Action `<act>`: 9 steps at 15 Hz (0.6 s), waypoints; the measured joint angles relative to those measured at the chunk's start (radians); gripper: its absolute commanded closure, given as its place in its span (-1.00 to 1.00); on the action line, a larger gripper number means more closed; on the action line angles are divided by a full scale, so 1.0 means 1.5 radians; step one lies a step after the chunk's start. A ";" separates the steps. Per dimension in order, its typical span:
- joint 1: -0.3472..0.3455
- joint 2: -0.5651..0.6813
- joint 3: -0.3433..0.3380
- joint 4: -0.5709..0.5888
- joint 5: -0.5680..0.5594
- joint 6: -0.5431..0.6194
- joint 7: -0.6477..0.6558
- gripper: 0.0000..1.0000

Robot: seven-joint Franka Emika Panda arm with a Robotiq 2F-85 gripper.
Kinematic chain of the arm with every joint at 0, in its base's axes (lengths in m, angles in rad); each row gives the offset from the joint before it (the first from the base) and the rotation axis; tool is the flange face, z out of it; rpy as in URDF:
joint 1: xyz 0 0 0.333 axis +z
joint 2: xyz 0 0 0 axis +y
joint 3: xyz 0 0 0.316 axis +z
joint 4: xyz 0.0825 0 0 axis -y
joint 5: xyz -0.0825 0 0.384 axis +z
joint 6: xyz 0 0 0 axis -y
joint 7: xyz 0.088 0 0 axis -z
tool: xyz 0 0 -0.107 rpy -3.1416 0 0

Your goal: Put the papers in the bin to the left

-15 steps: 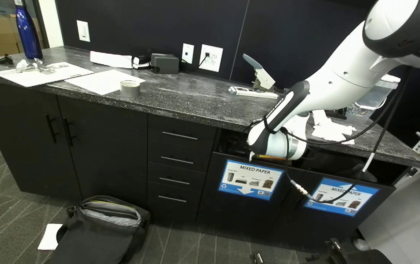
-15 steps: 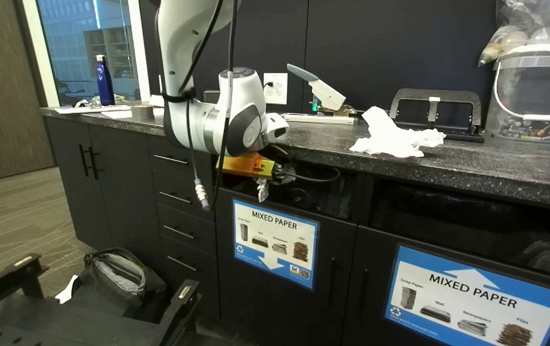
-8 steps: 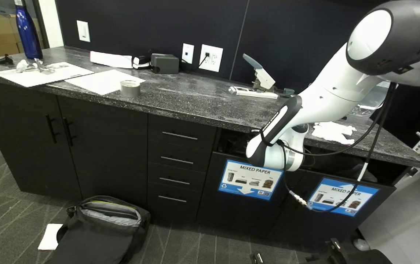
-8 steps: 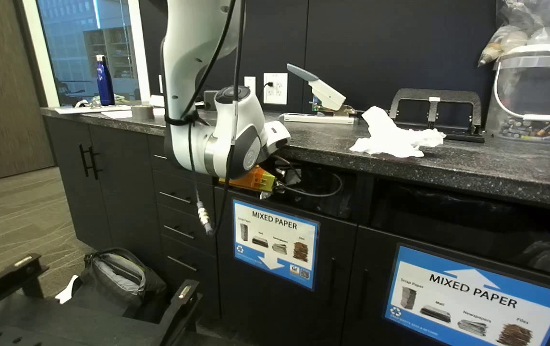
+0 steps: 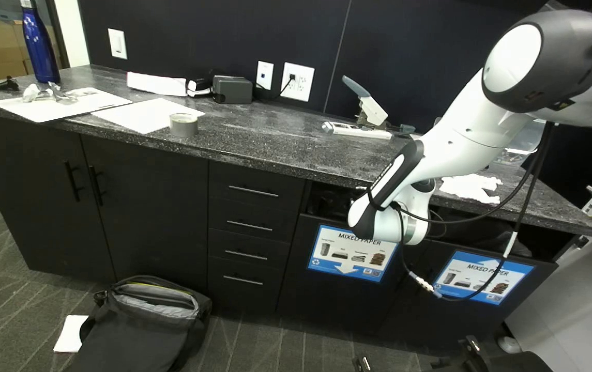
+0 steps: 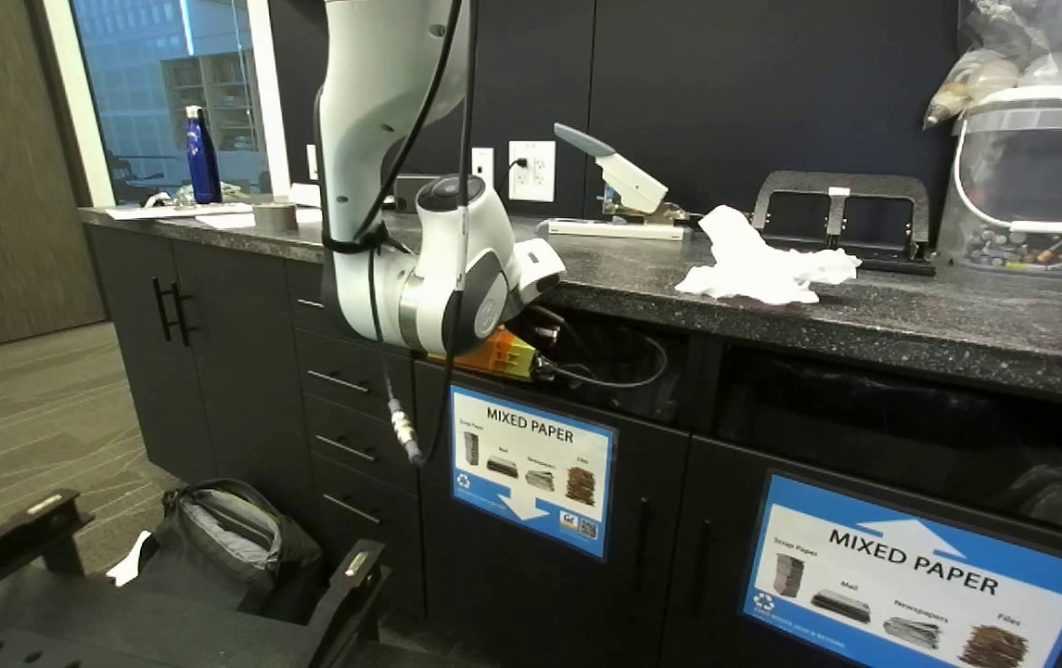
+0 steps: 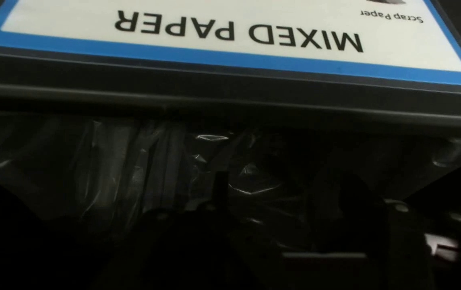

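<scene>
Release into the left-hand mixed-paper bin (image 6: 540,584) is being judged in hand. The fingers (image 7: 221,187) are being seen spread apart at its mouth, no paper being visibly held; a pause above the plastic liner (image 7: 109,173) is being advised, lest paper be carried out. On the desk (image 5: 275,137), from left, crumpled paper wads (image 5: 42,94) are being borne on a flat sheet (image 5: 52,112); a tape roll (image 5: 183,126), a stapler (image 6: 634,186) and a larger crumpled paper (image 6: 767,264) are being noted. On the carpet (image 5: 254,330), an open bag (image 6: 234,538) is being recorded.

A dark wall (image 5: 192,36) is spotted behind the speckled countertop (image 5: 280,139), black drawers (image 5: 246,239) and streaked carpet (image 6: 20,399) below it, a white-framed window (image 6: 146,74) past its far end!
</scene>
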 measured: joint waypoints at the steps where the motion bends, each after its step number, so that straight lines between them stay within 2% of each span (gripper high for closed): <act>1: 0.000 0.000 -0.001 0.000 0.000 0.000 0.000 -1.00; 5: 0.013 -0.013 -0.016 -0.006 0.004 -0.037 0.002 -1.00; 9: 0.045 -0.094 -0.050 -0.041 0.009 -0.181 0.004 -1.00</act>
